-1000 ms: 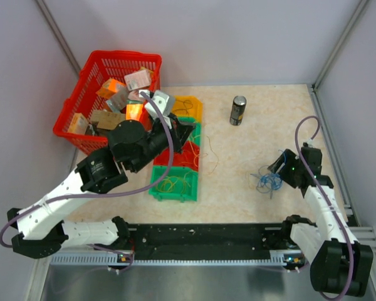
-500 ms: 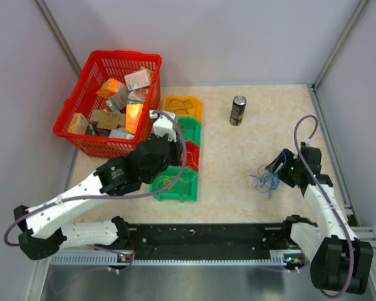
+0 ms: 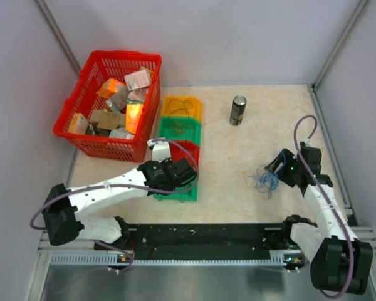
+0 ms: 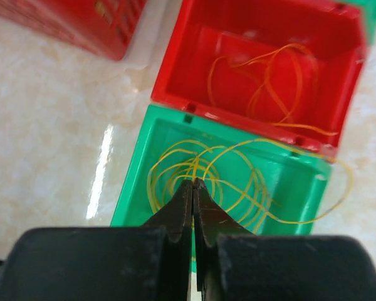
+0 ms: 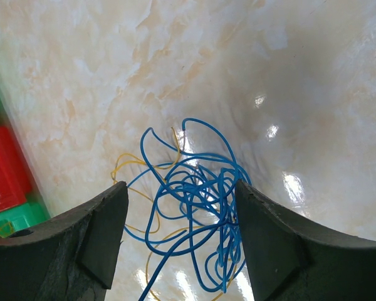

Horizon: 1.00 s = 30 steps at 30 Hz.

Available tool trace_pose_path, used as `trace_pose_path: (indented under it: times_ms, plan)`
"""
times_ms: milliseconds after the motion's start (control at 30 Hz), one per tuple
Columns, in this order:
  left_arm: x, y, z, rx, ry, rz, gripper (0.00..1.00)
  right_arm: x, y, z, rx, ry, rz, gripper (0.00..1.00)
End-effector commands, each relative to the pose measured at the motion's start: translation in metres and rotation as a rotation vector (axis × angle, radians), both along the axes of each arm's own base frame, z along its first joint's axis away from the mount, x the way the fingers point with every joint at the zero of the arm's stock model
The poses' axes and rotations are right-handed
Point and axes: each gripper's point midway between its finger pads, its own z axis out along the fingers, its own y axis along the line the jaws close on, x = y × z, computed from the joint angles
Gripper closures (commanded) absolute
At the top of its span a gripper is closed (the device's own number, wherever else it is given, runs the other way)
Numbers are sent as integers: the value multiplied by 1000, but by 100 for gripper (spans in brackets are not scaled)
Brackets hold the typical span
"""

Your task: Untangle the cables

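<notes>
Blue cables [image 5: 199, 188] sit lower-centre inside the right gripper [image 5: 178, 210], jaws wide apart and empty; best pinch one outer loop. Left gripper [image 4: 193, 187] is closed, seemingly empty.

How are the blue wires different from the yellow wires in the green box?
The blue wires lie on the table; the yellow wires sit in the green box, one loop hanging over its rim. The blue wires bunch tightly; the yellow wires make wider loops. The right end effector is open around the blue ones; the left end effector is shut above the yellow ones. Both are thin and tangled.
</notes>
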Motion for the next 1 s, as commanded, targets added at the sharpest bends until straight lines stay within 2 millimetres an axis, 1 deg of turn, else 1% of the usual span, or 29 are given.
trace_pose_path:
  times_ms: [0, 100, 200, 267, 467, 533, 567, 600, 633, 667, 733, 767, 800, 833, 900, 967]
  plan:
    - [-11, 14, -26, -43, 41, 142, 100, 8, 0, 8, -4, -51, 15, 32]
    - [-13, 1, -41, -98, 68, 99, 100, 8, 1, 9, -1, -52, 18, 32]
    - [-10, -10, -54, -167, 108, 54, 100, 8, 2, 9, 2, -54, 21, 32]
    - [-8, -10, -61, -212, 145, 59, 100, 8, 2, 10, 4, -54, 25, 32]
    - [2, 0, -60, -269, 135, 93, 100, 7, 3, 8, 10, -49, 30, 32]
    - [2, -3, -60, -286, 149, 73, 100, 7, 4, 7, 14, -45, 33, 32]
    - [2, -4, -57, -292, 153, 53, 98, 7, 4, 7, 13, -47, 34, 32]
    - [3, -6, -52, -301, 144, 33, 89, 7, 5, 7, 15, -45, 36, 32]
    - [3, -9, -46, -320, 133, 8, 76, 8, 5, 7, 16, -48, 39, 32]
    - [4, -13, -36, -353, 102, -28, 63, 7, 6, 7, 20, -47, 42, 32]
    - [2, -19, -19, -415, 44, -105, 42, 7, 7, 6, 29, -42, 49, 31]
    - [3, -21, -7, -439, -2, -152, 28, 7, 9, 5, 36, -39, 55, 31]
    - [4, -22, 0, -453, -41, -186, 10, 7, 10, 5, 40, -38, 64, 31]
    - [5, -21, 9, -471, -79, -204, 2, 7, 12, 3, 46, -32, 69, 30]
    - [6, -21, 23, -494, -137, -230, 2, 6, 17, 1, 59, -24, 83, 30]
    - [4, -30, 40, -539, -190, -307, 3, 3, 26, -2, 79, -15, 110, 30]
